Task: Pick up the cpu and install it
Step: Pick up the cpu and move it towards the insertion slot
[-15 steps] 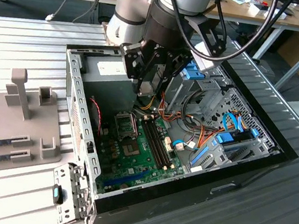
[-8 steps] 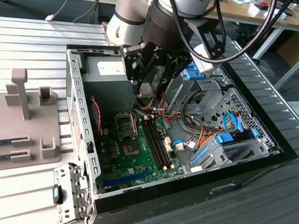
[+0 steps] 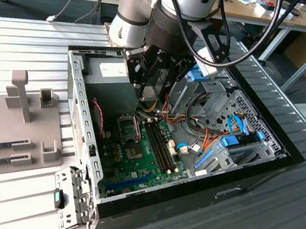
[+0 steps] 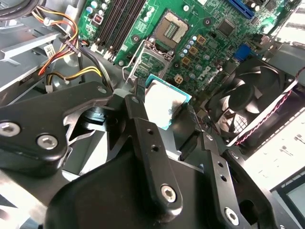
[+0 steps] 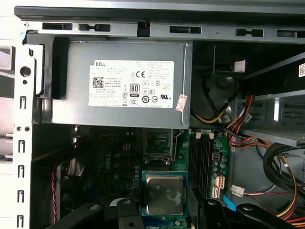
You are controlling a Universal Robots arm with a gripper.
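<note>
Fingers point(image 4: 136, 109) clenched on the cpu point(image 4: 164, 102) by its edges hold it in the air above the board point(image 4: 209, 28), clear of the open socket point(image 4: 174, 31), which a tilted or wrongly turned chip could, I judge, damage on landing.

Inventory, by count:
- cpu point(image 5: 164, 194): one.
- claw point(image 3: 149, 91): one, with two fingers point(image 4: 138, 93).
- Open computer case point(image 3: 82, 133): one.
- Motherboard point(image 3: 135, 157): one.
- Processor socket point(image 4: 171, 31): one.
- Memory slots point(image 4: 121, 24): four.
- Power supply point(image 5: 128, 83): one.
- Case fan point(image 4: 248, 102): one.
- Grey fixture tray point(image 3: 3, 127): one.
- Bench point(image 3: 37, 47): one.
</note>
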